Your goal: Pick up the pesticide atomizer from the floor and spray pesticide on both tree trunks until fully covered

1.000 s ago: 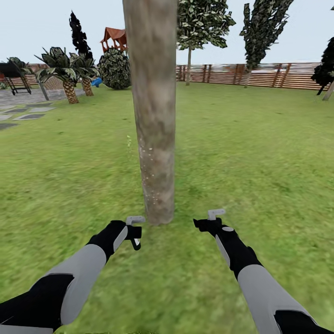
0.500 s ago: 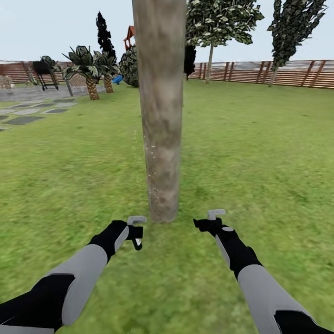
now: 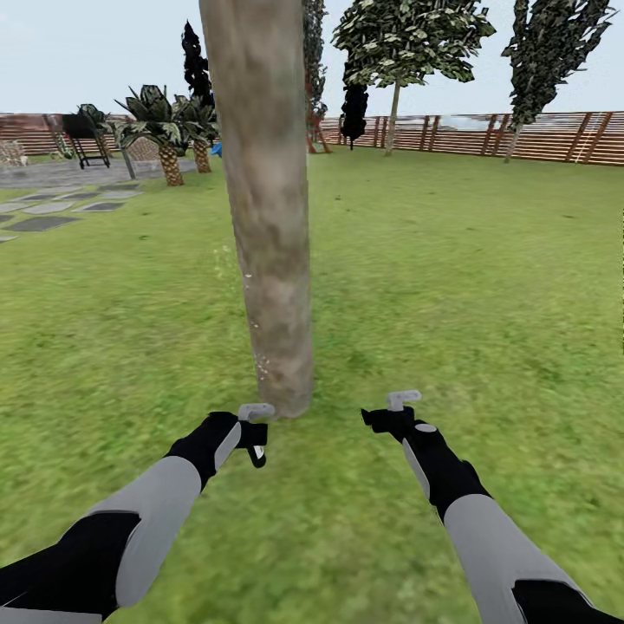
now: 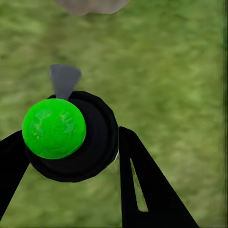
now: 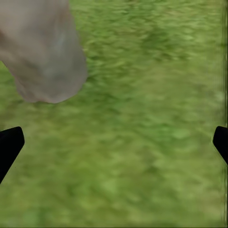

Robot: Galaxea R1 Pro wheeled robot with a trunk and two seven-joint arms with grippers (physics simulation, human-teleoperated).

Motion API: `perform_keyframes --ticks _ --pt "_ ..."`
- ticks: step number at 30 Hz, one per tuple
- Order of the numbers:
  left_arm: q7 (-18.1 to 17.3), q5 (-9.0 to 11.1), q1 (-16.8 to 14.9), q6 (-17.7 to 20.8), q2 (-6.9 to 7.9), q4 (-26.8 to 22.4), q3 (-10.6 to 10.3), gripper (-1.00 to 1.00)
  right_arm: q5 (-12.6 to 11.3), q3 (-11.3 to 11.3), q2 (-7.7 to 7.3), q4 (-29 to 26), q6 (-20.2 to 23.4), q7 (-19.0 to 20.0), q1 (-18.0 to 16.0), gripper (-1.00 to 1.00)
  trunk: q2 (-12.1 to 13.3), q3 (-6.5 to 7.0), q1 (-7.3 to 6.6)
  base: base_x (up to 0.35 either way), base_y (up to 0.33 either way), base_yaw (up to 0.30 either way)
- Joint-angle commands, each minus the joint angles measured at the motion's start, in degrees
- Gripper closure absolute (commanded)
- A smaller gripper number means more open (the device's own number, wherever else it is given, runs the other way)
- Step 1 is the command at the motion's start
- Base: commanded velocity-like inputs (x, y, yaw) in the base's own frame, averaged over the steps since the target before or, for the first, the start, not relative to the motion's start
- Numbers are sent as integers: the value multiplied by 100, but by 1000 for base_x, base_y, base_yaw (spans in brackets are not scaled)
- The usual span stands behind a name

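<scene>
Spraying stage: my left claw point(image 3: 253, 433) pinches the atomizer point(image 4: 71, 135) just beside the trunk point(image 3: 264, 217) base, right claw point(image 3: 390, 412) spread and empty; next, I judge, aim nozzle up the bark.

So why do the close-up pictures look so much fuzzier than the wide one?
Head view: the tree trunk and fence are fairly sharp, under flat light with no clear shadows. Left wrist view: blurry grass, crisper pesticide atomizer between the fingers. Right wrist view: trunk base and grass are smeared and soft.
</scene>
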Motion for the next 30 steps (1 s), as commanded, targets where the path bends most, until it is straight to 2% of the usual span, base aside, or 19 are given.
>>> perform_keyframes --ticks 1,8,24,30 --pt "-10 2 -2 35 -2 -10 21 100 60 -32 6 -11 28 44 0 -100 -2 -5 -1 0 -329 0" --pt "-10 3 -2 35 -2 -10 21 100 59 -32 6 -8 28 44 1 -100 -2 -5 -1 0 -329 67" --pt "-10 4 -2 35 -2 -17 21 100 59 -32 6 -2 28 44 1 -100 -2 -5 -1 85 -322 272" --pt "-8 4 -2 43 -5 -44 14 100 57 -32 6 -2 28 44 1 -100 -2 -5 -1 -118 -242 277"
